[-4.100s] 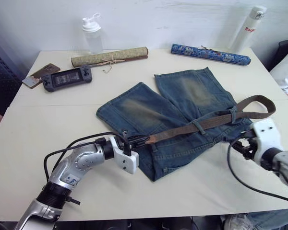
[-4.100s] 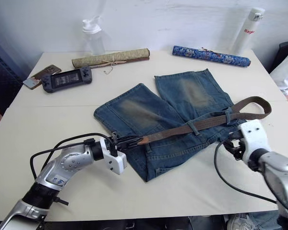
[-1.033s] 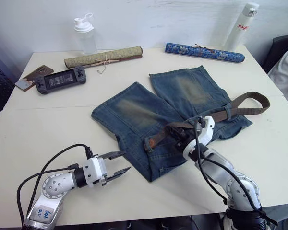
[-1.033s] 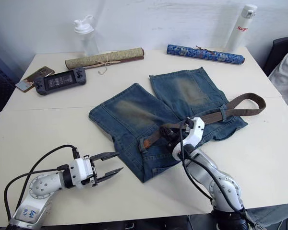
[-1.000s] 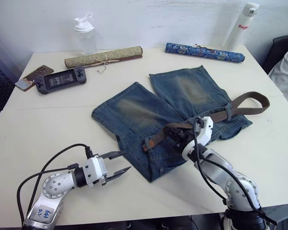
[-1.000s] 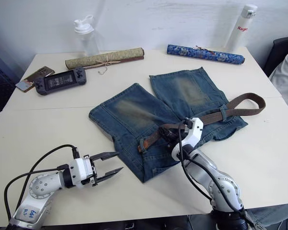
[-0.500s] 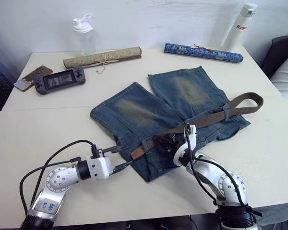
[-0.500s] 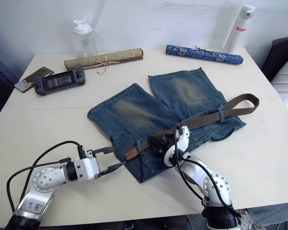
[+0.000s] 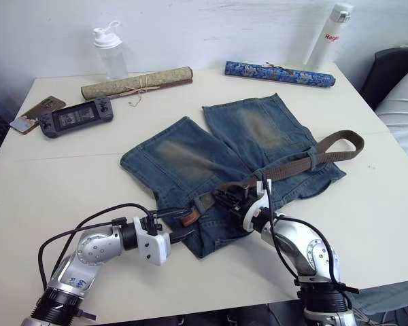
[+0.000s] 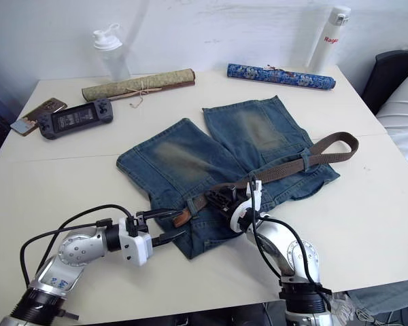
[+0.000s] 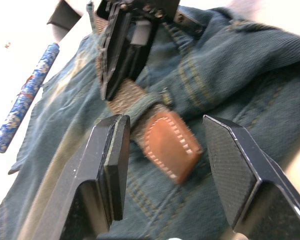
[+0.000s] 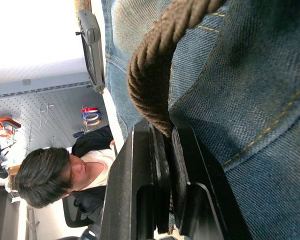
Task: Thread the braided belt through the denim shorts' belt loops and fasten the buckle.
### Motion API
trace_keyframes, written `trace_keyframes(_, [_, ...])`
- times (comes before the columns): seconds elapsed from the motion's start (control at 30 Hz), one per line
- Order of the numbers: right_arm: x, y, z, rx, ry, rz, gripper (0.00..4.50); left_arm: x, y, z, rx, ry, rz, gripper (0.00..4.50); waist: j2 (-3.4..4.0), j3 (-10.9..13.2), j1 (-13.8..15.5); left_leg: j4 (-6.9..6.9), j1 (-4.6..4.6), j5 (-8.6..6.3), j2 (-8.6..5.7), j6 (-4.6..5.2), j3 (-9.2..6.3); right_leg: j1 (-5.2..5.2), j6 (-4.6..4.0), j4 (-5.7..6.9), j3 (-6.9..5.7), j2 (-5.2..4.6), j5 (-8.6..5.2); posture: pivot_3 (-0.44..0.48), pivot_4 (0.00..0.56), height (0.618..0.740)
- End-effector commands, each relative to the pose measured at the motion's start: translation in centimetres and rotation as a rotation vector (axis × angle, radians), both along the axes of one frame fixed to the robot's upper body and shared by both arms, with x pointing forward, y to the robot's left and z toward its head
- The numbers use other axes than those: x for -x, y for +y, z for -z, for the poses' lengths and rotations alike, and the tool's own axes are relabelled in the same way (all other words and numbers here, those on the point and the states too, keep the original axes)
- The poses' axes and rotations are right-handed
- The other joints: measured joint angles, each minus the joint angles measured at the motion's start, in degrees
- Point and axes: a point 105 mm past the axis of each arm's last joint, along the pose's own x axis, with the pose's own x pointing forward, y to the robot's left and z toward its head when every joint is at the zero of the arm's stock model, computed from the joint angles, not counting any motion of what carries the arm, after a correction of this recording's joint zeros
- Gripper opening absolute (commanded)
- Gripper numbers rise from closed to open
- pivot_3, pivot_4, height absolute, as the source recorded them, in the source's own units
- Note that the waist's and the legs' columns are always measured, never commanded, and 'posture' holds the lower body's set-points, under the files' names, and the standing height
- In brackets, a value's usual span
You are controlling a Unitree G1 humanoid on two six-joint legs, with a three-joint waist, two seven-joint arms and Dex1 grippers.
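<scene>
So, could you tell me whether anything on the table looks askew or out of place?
Only the braided belt: it lies slantwise over the denim shorts, looping off their edge onto the table. Nothing looks spilled or damaged.

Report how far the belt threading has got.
Partly done: the belt already runs through a loop on the far side of the shorts. In hand: the right tool is shut on the belt, feeding its tan tip between the open fingers of the left tool. Left: take the tip, pull it on through the near loop and fasten the buckle.
</scene>
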Motion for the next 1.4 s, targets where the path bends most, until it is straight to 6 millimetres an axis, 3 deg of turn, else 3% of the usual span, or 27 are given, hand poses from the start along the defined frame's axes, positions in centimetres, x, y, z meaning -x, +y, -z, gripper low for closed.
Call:
trace_keyframes(0.03, [0.3, 0.7, 1.3, -0.004, 0.062, -0.008, 0.0, 0.2, -0.6, -0.5, -0.012, -0.004, 0.008, 2.62, 0.0, 0.0, 0.0, -0.01, 0.01, 0.01, 0.0, -0.01, 0.0, 0.0, -0.01, 0.0, 0.0, 0.0, -0.01, 0.0, 0.15, 0.717])
trace_keyframes(0.3, [0.4, 0.9, 1.3, 0.007, 0.05, -0.013, 0.0, -1.6, -0.8, 0.0, -0.111, -0.105, -0.087, 2.62, 0.0, 0.0, -0.01, -0.07, 0.02, 0.02, -0.01, -0.04, 0.0, 0.0, -0.02, 0.02, 0.0, 0.01, -0.01, 0.0, 0.15, 0.717])
trace_keyframes(0.43, [0.2, 0.7, 1.1, 0.006, 0.04, -0.005, 0.0, -2.4, 0.4, -0.7, -0.117, -0.168, -0.167, 2.62, 0.0, 0.0, -0.04, -0.09, 0.04, 0.03, 0.0, -0.05, 0.0, -0.01, -0.02, 0.01, 0.0, 0.01, -0.01, 0.0, 0.15, 0.717])
trace_keyframes(0.63, [0.2, 0.6, 0.9, 0.001, 0.038, -0.001, 0.0, -1.7, 1.4, -1.0, -0.083, -0.193, -0.195, 2.62, 0.0, 0.0, -0.08, -0.11, 0.04, 0.03, 0.01, -0.05, -0.01, -0.01, -0.03, 0.01, 0.01, 0.0, -0.02, 0.0, 0.15, 0.717])
trace_keyframes(0.9, [0.3, 0.7, 1.2, 0.013, 0.042, -0.012, 0.0, -1.0, 0.1, -2.2, -0.004, -0.226, -0.144, 2.62, 0.0, 0.0, 0.02, -0.1, 0.03, 0.03, 0.01, -0.05, -0.02, -0.02, -0.03, -0.03, 0.01, -0.02, -0.02, 0.0, 0.15, 0.717])
trace_keyframes(1.2, [0.4, 0.8, 1.3, 0.021, 0.041, -0.023, 0.0, -1.0, 0.3, -1.3, -0.014, -0.208, -0.134, 2.62, 0.0, 0.0, -0.04, -0.12, 0.03, 0.03, 0.01, -0.06, -0.01, -0.02, -0.04, 0.01, -0.01, -0.01, -0.02, 0.0, 0.15, 0.717])
trace_keyframes(1.3, [0.5, 0.9, 1.4, 0.023, 0.044, -0.022, 0.0, -0.6, 0.1, -1.3, -0.01, -0.205, -0.114, 1.72, 0.0, 0.0, -0.03, -0.12, 0.03, 0.03, 0.01, -0.06, -0.01, -0.02, -0.04, 0.0, 0.0, -0.01, -0.02, 0.0, 0.15, 0.717])
trace_keyframes(1.4, [0.6, 0.9, 1.5, 0.024, 0.051, -0.021, 0.0, -0.5, 0.2, -1.3, -0.011, -0.212, -0.107, 0.44, 0.0, 0.0, 0.01, -0.11, 0.03, 0.03, 0.01, -0.05, -0.01, -0.02, -0.04, -0.01, 0.0, -0.01, -0.02, 0.0, 0.15, 0.717])
